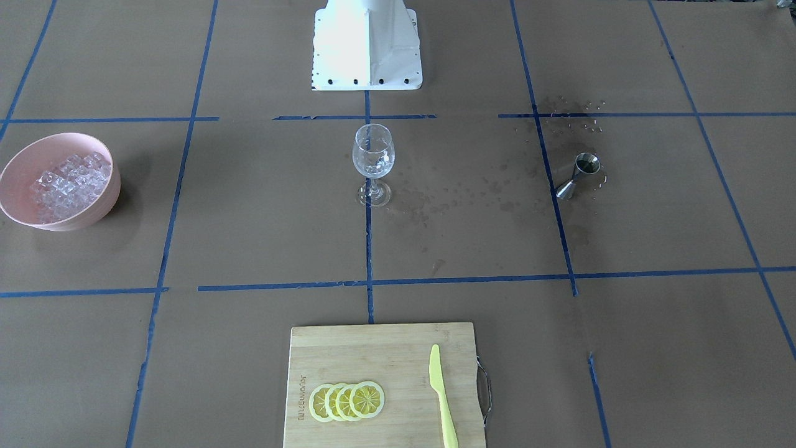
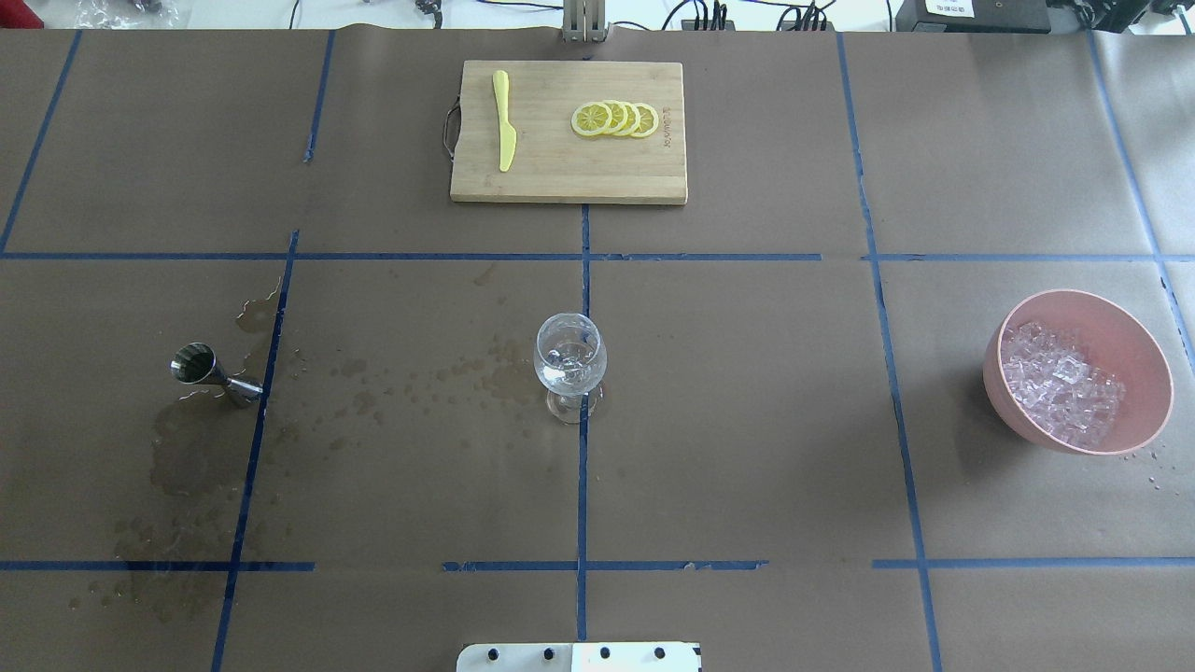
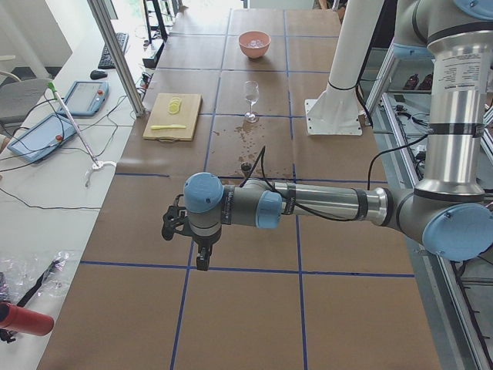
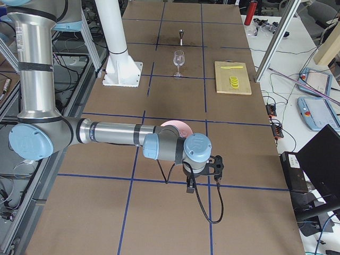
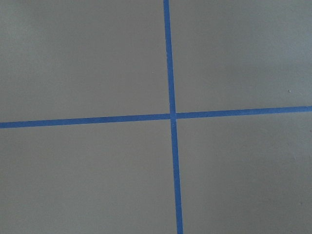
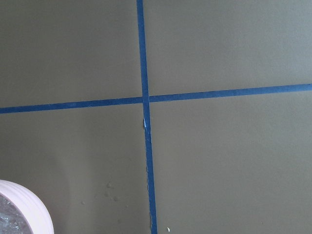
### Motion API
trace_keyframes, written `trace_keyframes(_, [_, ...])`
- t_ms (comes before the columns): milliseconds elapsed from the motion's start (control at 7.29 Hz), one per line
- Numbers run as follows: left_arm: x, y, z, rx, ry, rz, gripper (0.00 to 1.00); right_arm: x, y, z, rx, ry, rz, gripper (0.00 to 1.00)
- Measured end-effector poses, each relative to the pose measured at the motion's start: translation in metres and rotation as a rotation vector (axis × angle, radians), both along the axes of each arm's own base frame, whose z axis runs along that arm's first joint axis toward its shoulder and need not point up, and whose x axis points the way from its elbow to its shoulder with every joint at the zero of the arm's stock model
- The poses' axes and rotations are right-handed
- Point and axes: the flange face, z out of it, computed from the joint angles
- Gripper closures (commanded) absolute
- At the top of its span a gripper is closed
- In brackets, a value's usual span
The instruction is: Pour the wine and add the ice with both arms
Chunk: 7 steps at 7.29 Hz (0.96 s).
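Observation:
A clear wine glass (image 1: pixel 373 155) stands upright mid-table, also in the overhead view (image 2: pixel 569 359), with a small glistening measure of clear wine (image 2: pixel 567 362) in it. A steel jigger (image 2: pixel 210 371) stands at my left, with wet spill patches around it. The ice (image 2: pixel 1060 385) fills a pink bowl (image 2: pixel 1083 295) at my right; the bowl's rim also shows in the right wrist view (image 6: pixel 29 204). My left gripper (image 3: pixel 173 223) and right gripper (image 4: pixel 218 164) hang over bare table beyond each end of the layout. I cannot tell whether they are open or shut.
A bamboo cutting board (image 2: pixel 560 177) at the far side carries lemon slices (image 2: pixel 616 119) and a yellow knife (image 2: pixel 504 131). The white base block (image 1: pixel 367 50) sits at the near middle. Wet stains (image 2: pixel 411 383) run between jigger and glass.

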Motion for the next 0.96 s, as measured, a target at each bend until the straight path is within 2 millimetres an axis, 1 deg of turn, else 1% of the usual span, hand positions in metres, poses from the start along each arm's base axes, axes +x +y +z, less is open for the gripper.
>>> trace_keyframes(137, [0.000, -0.001, -0.002, 0.006, 0.000, 0.001, 0.00, 0.000, 0.003, 0.003, 0.008, 0.000, 0.001, 0.00])
trace_keyframes(274, [0.000, -0.003, -0.010, 0.032, -0.001, 0.001, 0.00, -0.001, 0.004, 0.004, 0.012, -0.002, 0.003, 0.00])
trace_keyframes(411, [0.000, -0.007, -0.031, 0.088, -0.003, 0.001, 0.00, -0.001, 0.005, 0.004, 0.014, -0.004, 0.004, 0.00])
trace_keyframes(548, [0.001, -0.011, -0.072, 0.177, -0.006, 0.001, 0.00, -0.001, 0.005, 0.003, 0.016, -0.005, 0.004, 0.00])
trace_keyframes(685, [0.002, -0.009, -0.125, 0.280, -0.009, 0.000, 0.00, -0.001, 0.004, 0.003, 0.018, -0.007, 0.004, 0.00])
trace_keyframes(823, [0.011, 0.000, -0.180, 0.365, 0.001, -0.011, 0.00, -0.001, 0.004, 0.001, 0.020, -0.009, 0.004, 0.00])
trace_keyframes(960, [0.039, 0.014, -0.234, 0.403, 0.037, -0.023, 0.00, -0.002, 0.001, -0.001, 0.025, -0.009, 0.001, 0.00])
